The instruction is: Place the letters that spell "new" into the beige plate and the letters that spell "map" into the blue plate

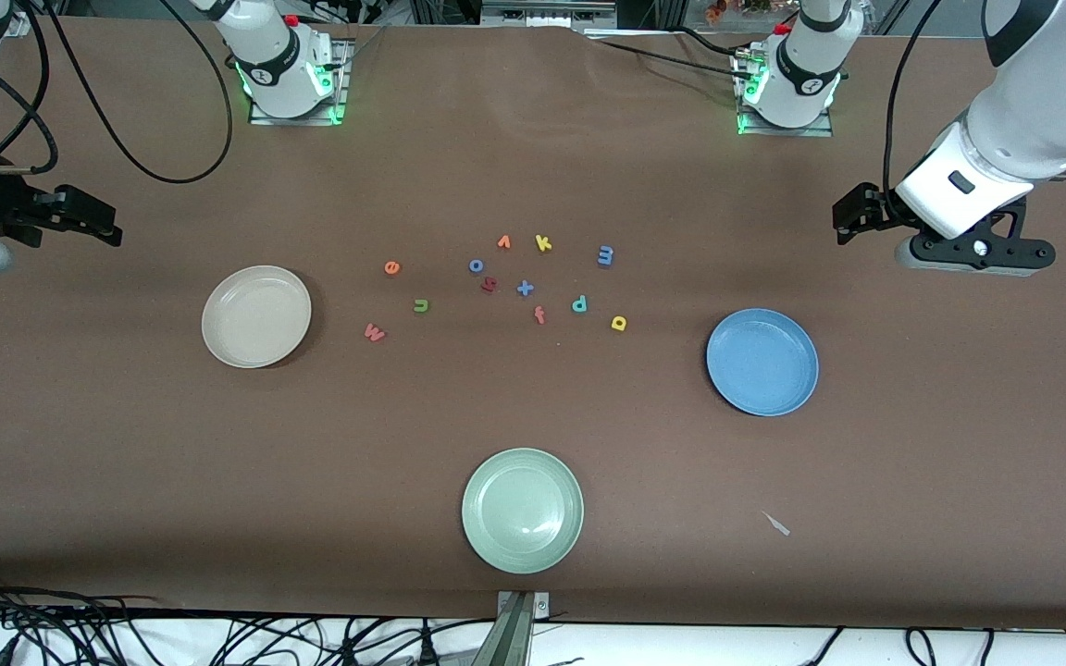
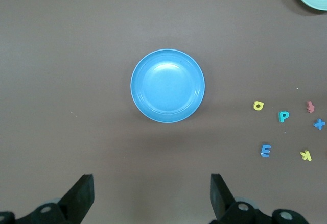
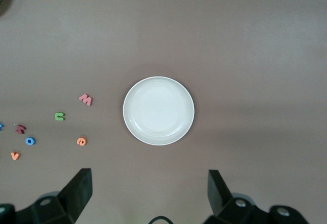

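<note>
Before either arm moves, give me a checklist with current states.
1. Left gripper open, holding nothing: ok.
2. Right gripper open, holding nothing: ok.
3. Beige plate holds nothing: ok.
4. Blue plate holds nothing: ok.
5. Green n, orange e, pinkish w lie apart on the table: ok.
6. Blue-purple m, yellow a, teal p sorted: not ok.

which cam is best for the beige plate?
Right wrist view: the beige plate sits centred, seen from straight above, whole rim visible, nothing in it. Front view shows it whole but smaller, toward the right arm's end of the table. Left wrist view doesn't show it.
</note>
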